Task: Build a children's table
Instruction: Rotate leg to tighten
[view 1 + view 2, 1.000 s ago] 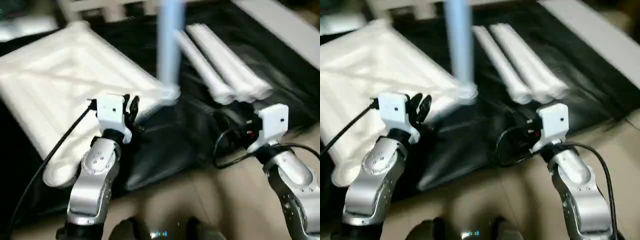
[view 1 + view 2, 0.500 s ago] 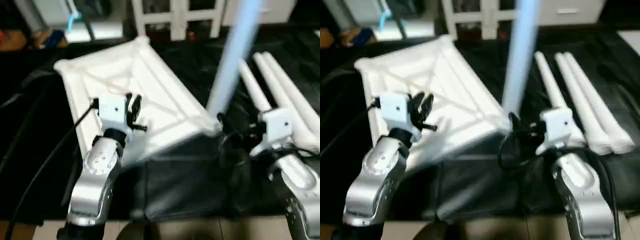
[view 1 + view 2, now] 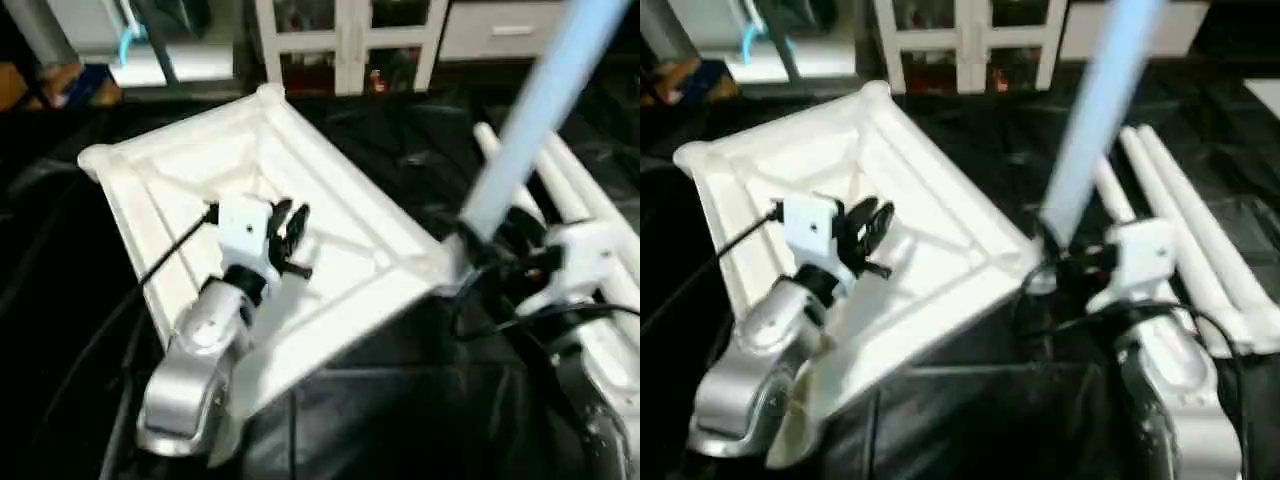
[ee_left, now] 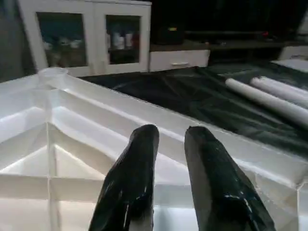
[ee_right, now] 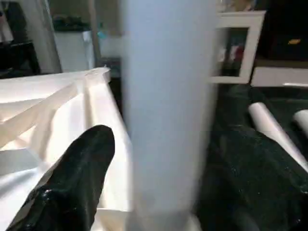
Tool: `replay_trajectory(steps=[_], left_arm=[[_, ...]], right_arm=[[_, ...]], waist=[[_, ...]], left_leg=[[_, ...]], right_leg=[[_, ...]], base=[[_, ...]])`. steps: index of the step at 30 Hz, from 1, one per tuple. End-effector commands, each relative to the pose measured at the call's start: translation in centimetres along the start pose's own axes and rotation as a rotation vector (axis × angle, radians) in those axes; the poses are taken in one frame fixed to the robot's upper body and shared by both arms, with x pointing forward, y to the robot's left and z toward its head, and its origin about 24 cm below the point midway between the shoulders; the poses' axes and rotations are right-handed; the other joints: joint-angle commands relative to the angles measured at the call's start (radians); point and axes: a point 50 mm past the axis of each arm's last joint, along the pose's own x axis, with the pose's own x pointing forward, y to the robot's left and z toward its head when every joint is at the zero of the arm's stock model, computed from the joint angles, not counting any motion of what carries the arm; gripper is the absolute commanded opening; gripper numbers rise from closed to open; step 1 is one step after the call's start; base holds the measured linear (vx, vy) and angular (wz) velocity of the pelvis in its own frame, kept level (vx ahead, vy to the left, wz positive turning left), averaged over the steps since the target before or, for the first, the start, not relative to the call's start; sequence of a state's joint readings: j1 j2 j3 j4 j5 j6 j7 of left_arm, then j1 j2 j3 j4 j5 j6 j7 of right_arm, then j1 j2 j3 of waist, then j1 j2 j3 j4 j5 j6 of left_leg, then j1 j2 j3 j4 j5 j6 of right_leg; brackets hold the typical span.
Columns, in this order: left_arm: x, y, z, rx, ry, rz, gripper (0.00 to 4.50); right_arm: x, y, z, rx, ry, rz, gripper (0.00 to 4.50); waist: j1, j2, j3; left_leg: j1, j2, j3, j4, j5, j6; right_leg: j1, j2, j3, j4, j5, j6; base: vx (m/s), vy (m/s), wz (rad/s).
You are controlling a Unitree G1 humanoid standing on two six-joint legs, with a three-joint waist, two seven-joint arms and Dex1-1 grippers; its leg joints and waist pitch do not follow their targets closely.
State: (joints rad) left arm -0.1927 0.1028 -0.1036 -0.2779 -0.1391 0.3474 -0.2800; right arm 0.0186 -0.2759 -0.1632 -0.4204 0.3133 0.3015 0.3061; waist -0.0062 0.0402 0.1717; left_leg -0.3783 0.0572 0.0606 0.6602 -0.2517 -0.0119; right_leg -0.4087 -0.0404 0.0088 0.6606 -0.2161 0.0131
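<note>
Head views: the large white plastic ribbed tabletop lies underside-up on black sheeting, exposing its corner sockets. The right gripper clamps a long tapered white tube leg upright at the near corner socket, apparently seating it.

Left wrist view: the left gripper hovers over the ribs, fingers slightly apart, empty.

Right wrist view: spare white legs lie beside.

White tabletop, its underside crossed by raised white ribs in an X pattern. Standing leg, pale blue-white. Loose legs, white, on a glossy black sheet. Left end effector: black fingers, shiny, on a white wrist block with a black cable; forearm silver. Right end effector: black finger, white block, black cables, silver forearm. Cabinet behind, white frames around dark panes.
</note>
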Motion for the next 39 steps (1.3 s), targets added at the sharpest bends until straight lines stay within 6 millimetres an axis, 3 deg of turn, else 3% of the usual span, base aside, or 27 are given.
replay_trajectory(steps=[1, 2, 3, 4, 6, 7, 8, 10, 14, 16, 17, 19, 21, 22, 26, 28, 29, 32, 34, 36, 37, 39], left_arm=[[-0.3, 0.2, -0.5, 0.019, 0.043, -0.06, 1.16], [-0.3, 0.3, -0.5, 0.022, 0.048, -0.069, 1.16], [-0.3, 0.6, -0.3, 0.018, 0.05, -0.086, 1.16], [-0.3, 0.9, 0.0, 0.007, 0.037, -0.097, 1.16], [-0.3, 1.2, 0.4, -0.006, 0.029, -0.116, 1.16], [-0.4, 1.4, 0.7, 0.005, 0.026, -0.14, 1.16], [-0.5, 1.4, 0.9, 0.027, 0.028, -0.182, 1.16], [-0.9, 1.4, 0.9, 0.063, 0.054, -0.242, 1.16], [-1.9, 1.9, 1.2, 0.13, 0.104, -0.337, 1.16], [-2.1, 2.0, 1.5, 0.13, 0.106, -0.365, 1.16], [-2.3, 1.9, 1.8, 0.132, 0.114, -0.402, 1.16], [-2.7, 1.2, 1.9, 0.129, 0.141, -0.484, 1.16], [-3.1, -1.2, 0.9, 0.116, 0.225, -0.659, 1.16], [-2.8, -1.6, 0.5, 0.119, 0.228, -0.663, 1.16], [-2.2, -2.4, -0.1, 0.13, 0.224, -0.666, 1.52], [-2.0, -3.3, -1.0, 0.158, 0.252, -0.719, 1.68], [-2.3, -3.6, -1.6, 0.178, 0.3, -0.778, 1.84], [-2.3, -3.3, -2.3, 0.223, 0.355, -0.788, 1.96], [-2.2, -3.0, -2.6, 0.256, 0.393, -0.784, 2.12], [-2.3, -2.7, -3.1, 0.295, 0.431, -0.797, 2.26], [-2.4, -2.6, -3.2, 0.306, 0.439, -0.799, 2.36], [-2.5, -2.2, -3.4, 0.328, 0.458, -0.797, 2.52]], right_arm=[[-0.3, 0.2, 0.2, 0.012, -0.015, 0.025, 3.9], [-0.3, 0.2, 0.2, 0.013, -0.014, 0.035, 3.9], [-0.2, 0.2, 0.2, 0.028, -0.007, 0.068, 3.9], [-0.1, 0.1, 0.1, 0.041, 0.008, 0.089, 3.9], [-0.1, 0.0, -0.2, 0.071, 0.046, 0.133, 3.9], [-0.1, -0.1, -0.6, 0.081, 0.082, 0.17, 3.9], [-0.1, -0.3, -0.9, 0.076, 0.109, 0.196, 3.9], [-0.2, -0.4, -1.3, 0.082, 0.141, 0.227, 3.9], [-0.4, 1.1, -2.0, 0.111, 0.189, 0.336, 3.9], [-0.3, 1.7, -2.1, 0.115, 0.194, 0.367, 3.9], [-0.3, 2.3, -2.3, 0.122, 0.194, 0.39, 3.9], [0.0, 2.9, -2.4, 0.13, 0.189, 0.413, 3.9], [1.2, 4.2, -2.3, 0.163, 0.156, 0.459, 3.9], [1.5, 4.4, -2.3, 0.164, 0.15, 0.465, 3.9], [1.9, 4.3, -2.1, 0.142, 0.139, 0.46, 3.9], [2.3, 3.6, -1.8, 0.122, 0.126, 0.428, 3.9], [2.2, 2.9, -1.6, 0.106, 0.122, 0.408, 3.9], [1.7, 2.3, -1.2, 0.095, 0.122, 0.402, 3.9], [1.5, 2.0, -1.1, 0.083, 0.124, 0.401, 3.9], [1.2, 1.9, -1.0, 0.071, 0.127, 0.403, 3.9], [1.1, 1.9, -1.0, 0.069, 0.128, 0.406, 3.9], [0.8, 1.8, -0.8, 0.063, 0.13, 0.414, 3.9]], waist=[[-0.001, 0.006, -0.093], [-0.003, 0.008, -0.088], [0.0, 0.011, -0.075], [-0.001, 0.011, -0.068], [0.0, 0.007, -0.059], [-0.001, 0.002, -0.054], [-0.002, -0.003, -0.054], [-0.007, -0.002, -0.05], [-0.012, -0.013, -0.058], [-0.011, -0.01, -0.062], [-0.012, -0.014, -0.064], [-0.009, -0.01, -0.068], [-0.011, -0.007, -0.069], [-0.012, -0.009, -0.069], [-0.008, -0.011, -0.072], [-0.005, -0.014, -0.071], [-0.005, -0.011, -0.066], [-0.005, -0.011, -0.069], [-0.006, -0.002, -0.071], [-0.005, -0.005, -0.074], [-0.004, 0.001, -0.074], [-0.003, -0.001, -0.074]], left_leg=[[0.019, 0.125, -0.047, -0.058, 0.422, 0.084], [0.02, 0.124, -0.048, -0.062, 0.394, 0.09], [0.019, 0.125, -0.039, -0.073, 0.253, 0.104], [0.015, 0.132, -0.036, -0.084, 0.092, 0.117], [0.014, 0.137, -0.026, -0.095, -0.081, 0.122], [0.013, 0.142, -0.02, -0.103, -0.153, 0.114], [0.013, 0.142, -0.017, -0.106, -0.18, 0.111], [0.015, 0.142, -0.011, -0.112, -0.235, 0.085], [0.01, 0.144, 0.005, -0.115, -0.182, 0.089], [0.01, 0.146, 0.01, -0.115, -0.146, 0.101], [0.008, 0.147, 0.011, -0.116, -0.142, 0.103], [0.009, 0.147, 0.013, -0.116, -0.121, 0.112], [0.004, 0.147, 0.012, -0.117, -0.079, 0.128], [0.004, 0.148, 0.013, -0.118, -0.081, 0.132], [0.001, 0.149, 0.02, -0.114, -0.037, 0.137], [0.002, 0.149, 0.023, -0.116, -0.062, 0.134], [0.001, 0.149, 0.022, -0.119, -0.065, 0.134], [0.006, 0.15, 0.025, -0.121, -0.064, 0.132], [0.006, 0.15, 0.027, -0.119, -0.03, 0.141], [0.006, 0.151, 0.027, -0.118, 0.003, 0.155], [0.006, 0.15, 0.027, -0.117, 0.019, 0.163], [0.006, 0.151, 0.027, -0.117, 0.024, 0.17]], right_leg=[[0.062, -0.07, 0.023, -0.034, 0.423, -0.261], [0.06, -0.073, 0.019, -0.044, 0.357, -0.277], [0.056, -0.084, 0.019, -0.066, 0.215, -0.303], [0.065, -0.098, 0.02, -0.077, 0.099, -0.33], [0.066, -0.112, 0.021, -0.092, -0.025, -0.345], [0.065, -0.118, 0.021, -0.102, -0.096, -0.336], [0.066, -0.12, 0.022, -0.105, -0.13, -0.328], [0.059, -0.126, 0.025, -0.114, -0.226, -0.299], [0.057, -0.125, 0.023, -0.114, -0.218, -0.279], [0.053, -0.126, 0.022, -0.111, -0.185, -0.281], [0.054, -0.126, 0.022, -0.11, -0.176, -0.285], [0.05, -0.126, 0.02, -0.104, -0.146, -0.295], [0.05, -0.124, 0.019, -0.097, -0.098, -0.302], [0.05, -0.124, 0.018, -0.099, -0.095, -0.306], [0.053, -0.127, 0.02, -0.097, -0.032, -0.312], [0.055, -0.129, 0.022, -0.101, -0.067, -0.306], [0.053, -0.129, 0.023, -0.104, -0.073, -0.301], [0.053, -0.125, 0.021, -0.103, -0.06, -0.293], [0.054, -0.126, 0.019, -0.098, -0.002, -0.308], [0.056, -0.125, 0.017, -0.095, 0.042, -0.316], [0.055, -0.125, 0.016, -0.092, 0.058, -0.32], [0.056, -0.126, 0.015, -0.094, 0.064, -0.322]], base=[[0.055, 0.077, 0.04], [0.017, 0.084, 0.01], [-0.035, 0.073, 0.05], [-0.035, 0.073, 0.05], [-0.052, 0.045, 0.09], [-0.056, 0.037, 0.1], [-0.059, 0.032, 0.09], [-0.055, 0.026, 0.08], [0.0, 0.0, 0.0], [0.0, 0.0, 0.0], [0.0, 0.0, 0.0], [0.0, 0.0, 0.0], [0.0, 0.0, 0.0], [0.0, 0.0, 0.0], [0.0, 0.0, 0.0], [0.0, 0.0, 0.0], [0.0, 0.0, 0.0], [0.0, 0.0, 0.0], [0.0, 0.0, 0.0], [0.0, 0.0, 0.0], [0.0, 0.0, 0.0], [0.0, 0.0, 0.0]])
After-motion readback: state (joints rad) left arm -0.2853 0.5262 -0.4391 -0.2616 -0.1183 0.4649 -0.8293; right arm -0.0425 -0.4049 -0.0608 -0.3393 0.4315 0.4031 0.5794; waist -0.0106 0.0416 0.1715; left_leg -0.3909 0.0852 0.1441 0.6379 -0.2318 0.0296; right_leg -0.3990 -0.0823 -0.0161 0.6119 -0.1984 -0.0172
